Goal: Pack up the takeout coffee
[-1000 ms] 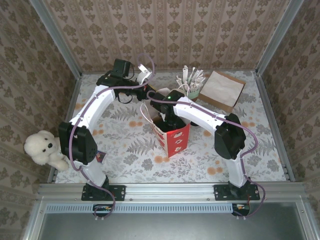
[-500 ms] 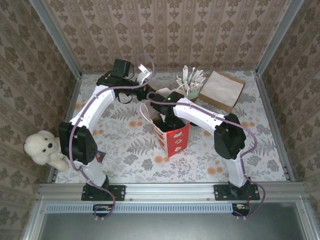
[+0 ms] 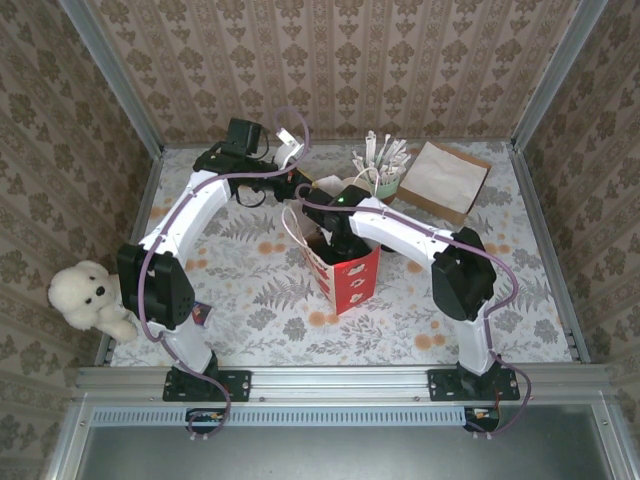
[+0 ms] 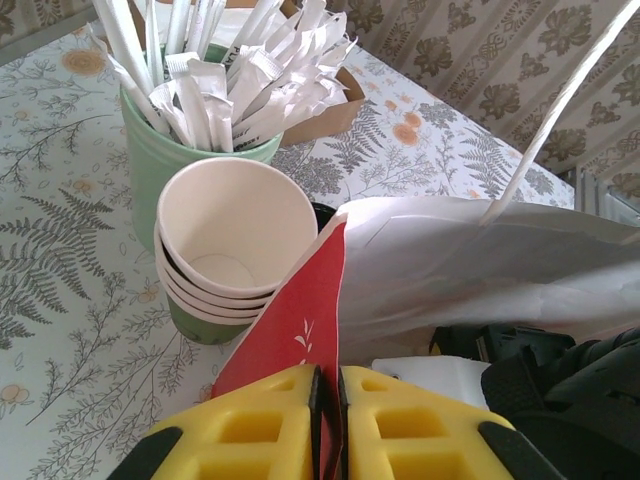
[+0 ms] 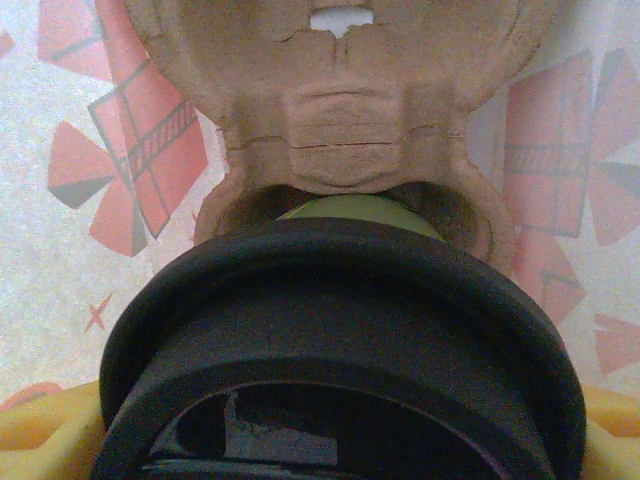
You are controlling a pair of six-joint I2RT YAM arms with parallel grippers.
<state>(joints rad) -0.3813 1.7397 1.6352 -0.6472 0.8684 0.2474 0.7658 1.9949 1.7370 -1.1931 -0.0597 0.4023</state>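
- Here, well to the left of your left fingers [image 4: 322, 400], a white teddy bear [image 3: 85, 295] sits against the table's [image 3: 250, 300] left edge.
- Your left fingers are pinched almost shut on the red top edge of the gift bag [image 3: 350, 275], with the paper wall caught between the pads. The bag's white handle [image 4: 560, 100] rises just to their right.
- Ahead of those fingers and a little left, outside the bag, stands a stack of paper cups [image 4: 235, 240], green outside and cream inside. Just behind it is a green cup [image 4: 150, 140] stuffed with white wrapped sticks.
- Your right fingers [image 3: 334, 240] reach down inside the gift bag. They are spread wide, with a yellow pad against each side of a black lid [image 5: 340, 330].
- Between them they hold the takeout coffee [image 5: 355, 210]. Only a sliver of its green wall shows under the lid.
- The cup's lower end is at the round opening of a brown pulp carrier [image 5: 345, 110] lying straight ahead of the fingers in the bag. You cannot tell whether it is seated.
- Well to the right of your right fingers, a flat brown paper item [image 3: 440, 180] lies on the table.
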